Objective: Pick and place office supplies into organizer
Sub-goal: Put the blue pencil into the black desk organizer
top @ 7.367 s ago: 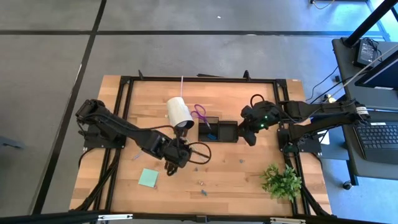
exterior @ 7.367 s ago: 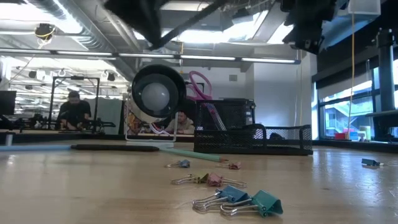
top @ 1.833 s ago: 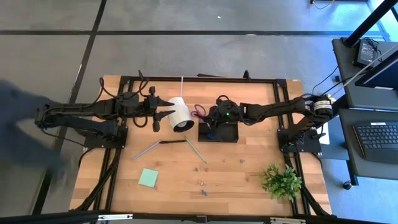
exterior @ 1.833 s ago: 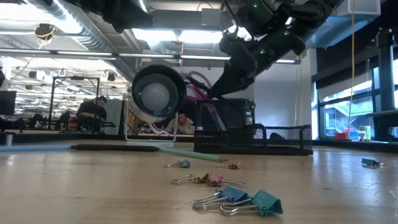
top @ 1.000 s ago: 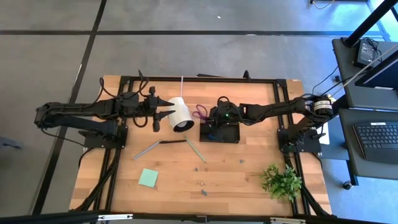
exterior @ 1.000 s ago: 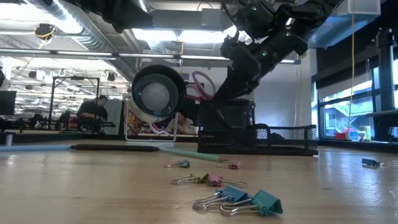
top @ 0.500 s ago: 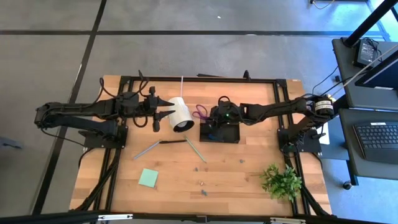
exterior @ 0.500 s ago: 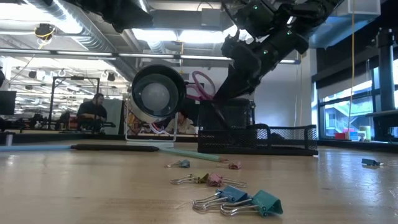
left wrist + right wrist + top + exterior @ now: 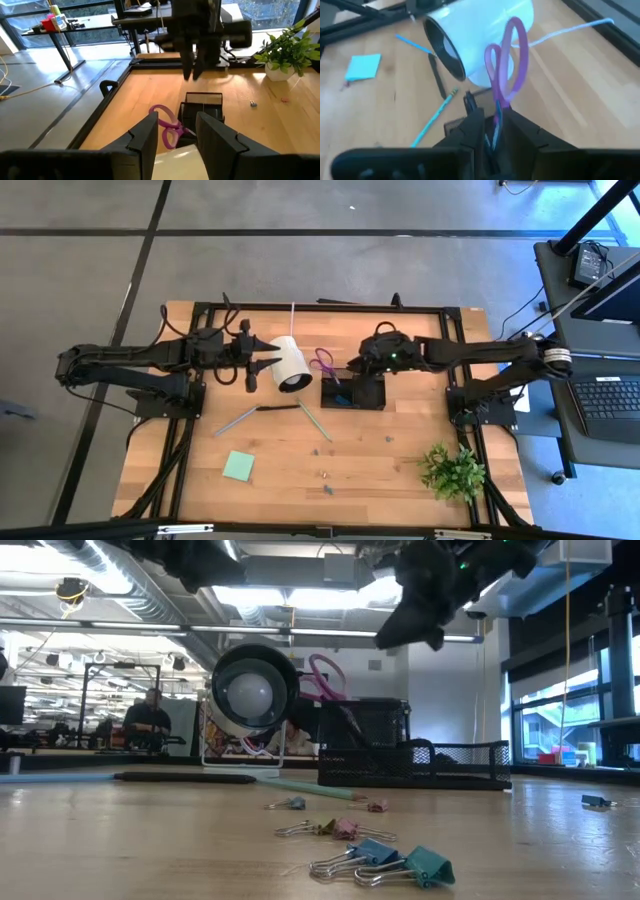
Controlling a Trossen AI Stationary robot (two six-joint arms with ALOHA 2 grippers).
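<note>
Your right hand (image 9: 365, 368) hovers above the black mesh organizer (image 9: 352, 392) near the middle of the wooden bench (image 9: 400, 470), its fingers close together with nothing visibly clamped between them. The purple-handled scissors (image 9: 322, 363) stand blades-down in the organizer's tall compartment, handles leaning out toward the white cylinder roll (image 9: 289, 363), which lies on its side just beside the tray. Your left hand (image 9: 263, 360) waits at the roll's far end, fingers (image 9: 150, 137) parted around nothing. Still loose on the bench: a dark pen (image 9: 283, 407) and a light blue pencil (image 9: 313, 420) between the roll and the front edge, a pale pen (image 9: 235, 421) beside them, the mint-green sticky-note pad (image 9: 238, 466) nearer the front, and binder clips (image 9: 385, 862) scattered well apart from the organizer. A potted green plant (image 9: 452, 471) sits at the bench's front right corner. A person (image 9: 148, 720) sits in the room beyond.
</note>
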